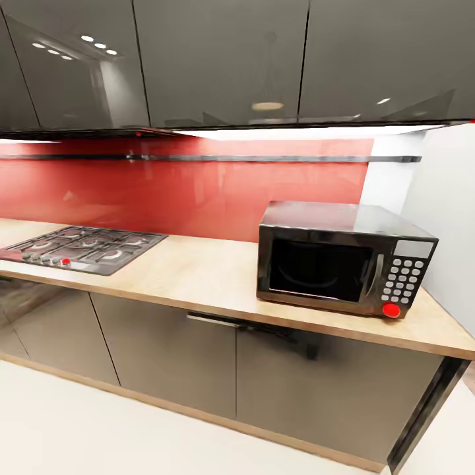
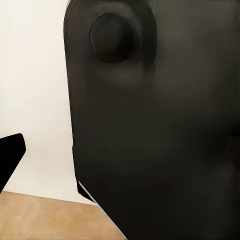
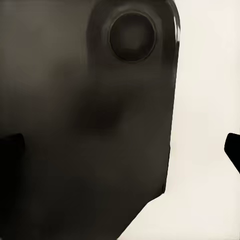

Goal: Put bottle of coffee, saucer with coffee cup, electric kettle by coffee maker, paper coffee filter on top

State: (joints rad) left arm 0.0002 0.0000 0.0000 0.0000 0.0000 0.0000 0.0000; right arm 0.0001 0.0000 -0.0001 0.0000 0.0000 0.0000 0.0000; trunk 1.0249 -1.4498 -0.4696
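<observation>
Head view is showing the kitchen counter (image 1: 198, 274), a long light wood-grain top running over grey cabinet fronts (image 1: 165, 356); it is the one task thing in sight, and it is lying straight ahead of the robot, slanting down toward the right. Nothing for the coffee station is standing on this stretch yet, so I am judging that the robot is travelling or scanning rather than handling anything. Sitting on the counter toward its right end is a black microwave (image 1: 343, 260) with a keypad and a red button, its door facing the room. Set into the counter at the far left is a gas hob (image 1: 82, 249) with a row of knobs along its near edge. Behind both, a red glossy backsplash (image 1: 198, 191) is rising to a thin dark rail (image 1: 211, 158), and glossy grey wall cabinets (image 1: 224, 59) are hanging above. Pale floor (image 1: 79, 429) is spreading in front of the cabinets.

Left wrist view is looking close onto a dark rounded body, probably part of the robot itself, with a strip of wood-toned surface beside it; a dark pincer finger (image 2: 10, 160) is poking in at the edge. Right wrist view is showing a similar dark body and a finger tip (image 3: 233, 152). Whether either pincer is spread or pressed together, I cannot tell. The arms appear tucked in, likely for moving about.
</observation>
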